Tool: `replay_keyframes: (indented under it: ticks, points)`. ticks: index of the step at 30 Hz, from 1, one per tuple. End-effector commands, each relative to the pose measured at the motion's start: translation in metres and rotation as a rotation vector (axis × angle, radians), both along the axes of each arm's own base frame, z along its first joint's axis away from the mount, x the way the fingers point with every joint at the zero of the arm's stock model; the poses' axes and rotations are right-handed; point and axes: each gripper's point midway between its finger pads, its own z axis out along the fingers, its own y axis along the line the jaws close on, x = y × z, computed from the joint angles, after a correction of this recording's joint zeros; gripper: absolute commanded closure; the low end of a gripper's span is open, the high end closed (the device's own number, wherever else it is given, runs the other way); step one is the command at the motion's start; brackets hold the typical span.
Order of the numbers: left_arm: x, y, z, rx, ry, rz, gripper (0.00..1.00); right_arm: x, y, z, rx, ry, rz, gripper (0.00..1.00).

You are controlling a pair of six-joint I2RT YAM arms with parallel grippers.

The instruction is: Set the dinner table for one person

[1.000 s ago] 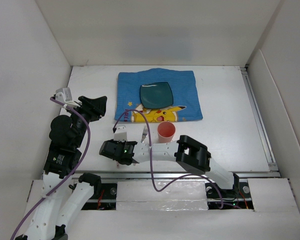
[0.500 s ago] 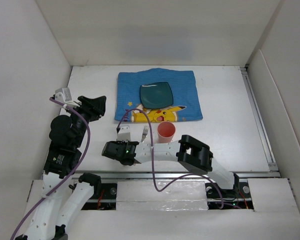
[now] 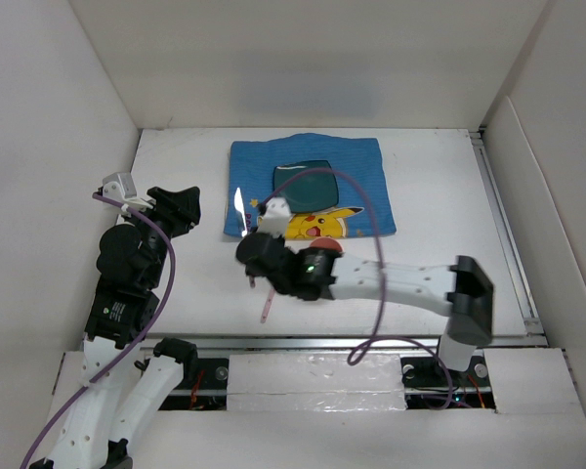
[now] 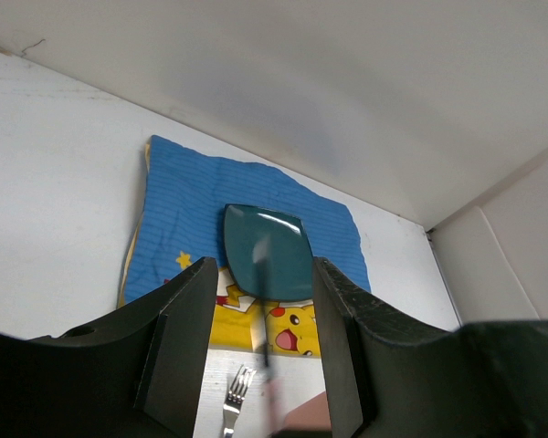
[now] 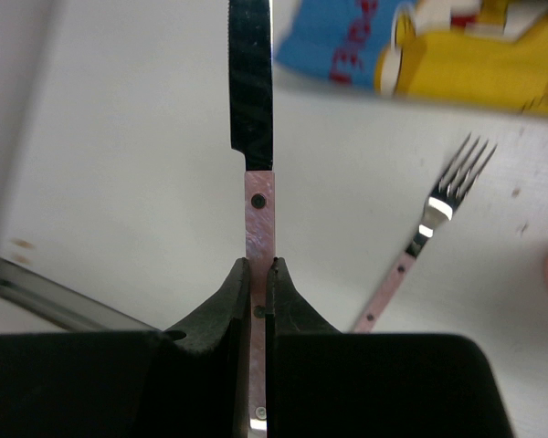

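My right gripper [image 3: 251, 254] [image 5: 258, 265] is shut on the pink handle of a knife [image 3: 238, 210] [image 5: 252, 82]. It holds the knife above the white dinner table [image 3: 439, 215], with the blade pointing at the placemat's left front corner. A pink-handled fork [image 5: 438, 201] [image 4: 235, 388] lies on the table just right of the knife. A teal square plate [image 3: 308, 184] [image 4: 269, 260] sits on the blue Pikachu placemat [image 3: 361, 181]. A pink cup [image 3: 324, 248] stands behind the right arm, mostly hidden. My left gripper [image 3: 197, 207] [image 4: 260, 365] is open and empty, left of the placemat.
White walls close the table at the back and both sides. A metal rail [image 3: 503, 225] runs along the right edge and another rail [image 3: 371, 337] along the front. A purple cable [image 3: 371, 225] loops over the right arm and the placemat.
My right gripper has moved from near the front rail up and back toward the placemat, and the knife now shows raised in it. Its elbow swung far right. The left arm barely moved.
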Motion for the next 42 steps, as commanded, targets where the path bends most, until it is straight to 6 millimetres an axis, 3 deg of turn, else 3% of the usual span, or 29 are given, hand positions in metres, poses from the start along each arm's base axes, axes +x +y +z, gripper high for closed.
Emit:
replay_keyframes:
  ticks: [1,2,3,4,5,6,7,8,11,12,13,14,15,16,17,20,21,23,27,31,36,40,42]
  points:
    - [0.001,-0.003,0.014,0.013,-0.045,-0.016,0.58,0.046,-0.040,0.118,0.245,-0.176,-0.083,1.00]
    - [0.004,-0.008,0.008,0.017,-0.030,-0.040,0.58,0.054,-0.055,0.119,0.241,-0.183,-0.094,1.00]
    - [0.006,-0.012,0.002,0.027,-0.019,-0.057,0.58,0.061,-0.076,0.142,0.272,-0.210,-0.104,1.00]
    - [0.007,-0.015,-0.001,0.032,-0.012,-0.074,0.58,0.086,-0.101,0.147,0.279,-0.221,-0.146,1.00]
    - [0.010,-0.020,-0.008,0.036,0.006,-0.095,0.59,0.097,-0.119,0.143,0.262,-0.226,-0.159,1.00]
    - [0.015,-0.023,-0.017,0.050,0.033,-0.107,0.60,0.121,-0.151,0.153,0.262,-0.254,-0.173,1.00]
    - [0.015,-0.023,-0.018,0.056,0.037,-0.107,0.60,0.120,-0.154,0.152,0.249,-0.258,-0.168,1.00]
    - [0.022,-0.026,-0.027,0.068,0.071,-0.117,0.61,0.143,-0.178,0.151,0.249,-0.264,-0.185,1.00]
    - [0.033,-0.038,-0.049,0.100,0.159,-0.172,0.62,0.173,-0.202,0.121,0.163,-0.227,-0.140,1.00]
    - [0.036,-0.040,-0.054,0.105,0.182,-0.180,0.63,0.191,-0.222,0.111,0.122,-0.222,-0.154,1.00]
    - [0.039,-0.042,-0.061,0.111,0.204,-0.185,0.63,0.198,-0.223,0.098,0.112,-0.190,-0.125,1.00]
    - [0.043,-0.043,-0.068,0.115,0.230,-0.189,0.63,0.210,-0.225,0.073,0.078,-0.144,-0.118,1.00]
    - [0.044,-0.044,-0.077,0.119,0.252,-0.191,0.63,0.223,-0.239,0.059,0.047,-0.125,-0.122,1.00]
    - [0.046,-0.044,-0.081,0.121,0.265,-0.191,0.63,0.229,-0.239,0.051,0.045,-0.105,-0.104,1.00]
    - [0.049,-0.046,-0.088,0.127,0.290,-0.194,0.63,0.238,-0.242,0.028,0.022,-0.064,-0.104,1.00]
    - [0.052,-0.054,-0.106,0.182,0.351,-0.180,0.62,0.253,-0.246,0.010,0.007,-0.041,-0.087,1.00]
    - [0.051,-0.058,-0.111,0.201,0.378,-0.182,0.62,0.260,-0.252,-0.005,-0.012,-0.018,-0.096,1.00]
    - [0.049,-0.066,-0.121,0.226,0.413,-0.197,0.61,0.269,-0.259,-0.011,-0.017,-0.009,-0.116,1.00]
    - [0.044,-0.073,-0.143,0.224,0.471,-0.242,0.61,0.273,-0.259,-0.042,-0.029,0.057,-0.095,1.00]
    - [0.032,-0.095,-0.163,0.264,0.530,-0.288,0.54,0.274,-0.259,-0.066,-0.030,0.108,-0.084,1.00]
    - [0.022,-0.102,-0.206,0.272,0.662,-0.336,0.54,0.272,-0.257,-0.097,-0.017,0.175,-0.112,1.00]
    - [0.013,-0.108,-0.230,0.255,0.733,-0.381,0.52,0.277,-0.262,-0.111,-0.029,0.183,-0.149,1.00]
    - [0.012,-0.109,-0.232,0.255,0.737,-0.384,0.52,0.280,-0.262,-0.111,-0.025,0.176,-0.159,1.00]
